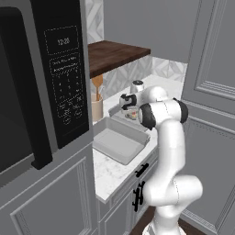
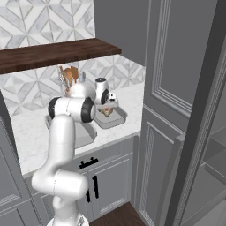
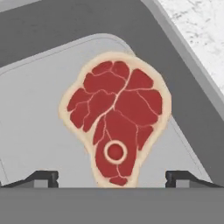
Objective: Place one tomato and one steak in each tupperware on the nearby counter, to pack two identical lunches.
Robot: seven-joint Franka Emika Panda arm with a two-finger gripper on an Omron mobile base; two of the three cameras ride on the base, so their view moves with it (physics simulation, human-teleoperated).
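In the left base view the gripper (image 1: 130, 111) hangs over the far tupperware (image 1: 120, 113) on the worktop (image 1: 108, 174), with the other tupperware (image 1: 118, 143) nearer the base. In the right base view that far tupperware (image 2: 110, 118) sits directly below the gripper (image 2: 109, 105). In the hand view the fingertips (image 3: 43, 178) stand wide apart, holding nothing, and the steak (image 3: 114, 117) lies flat between and beyond them on the container floor. The sensible move is to lower to the steak and close the fingers on it.
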